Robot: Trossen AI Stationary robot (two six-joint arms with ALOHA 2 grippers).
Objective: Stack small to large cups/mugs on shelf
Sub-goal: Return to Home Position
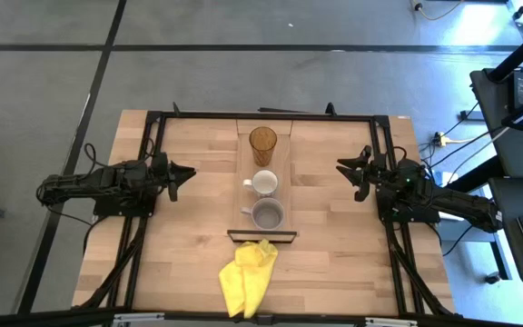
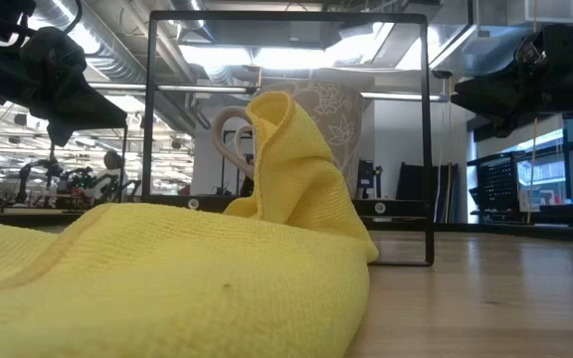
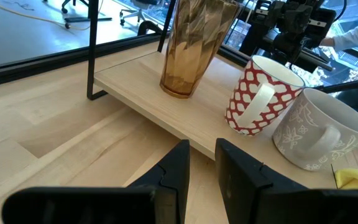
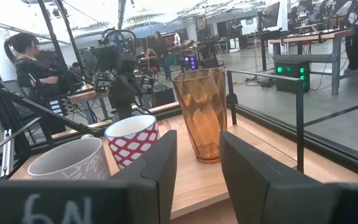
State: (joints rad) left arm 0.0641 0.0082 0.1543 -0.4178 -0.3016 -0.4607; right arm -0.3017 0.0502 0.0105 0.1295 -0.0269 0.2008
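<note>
Three vessels stand upright in a row on the shelf (image 1: pixel 284 173), a pale plank down the table's middle. The amber tumbler (image 1: pixel 262 145) is farthest, then the white mug (image 1: pixel 263 183), which is red-and-white patterned outside (image 3: pixel 257 93). The grey flower-patterned mug (image 1: pixel 267 214) is nearest, by the dark lip (image 1: pixel 261 235). My left gripper (image 1: pixel 192 171) hovers left of the shelf, level with the white mug, its fingers (image 3: pixel 179 168) a narrow gap apart. My right gripper (image 1: pixel 340 167) hovers right of the shelf, open (image 4: pixel 197 155). Neither touches anything.
A crumpled yellow cloth (image 1: pixel 248 277) lies on the table near its front edge, just past the shelf's lip, and fills the low view (image 2: pixel 167 278). A thin dark frame (image 2: pixel 428 139) runs around the table. A person (image 4: pixel 27 62) shows in the room beyond.
</note>
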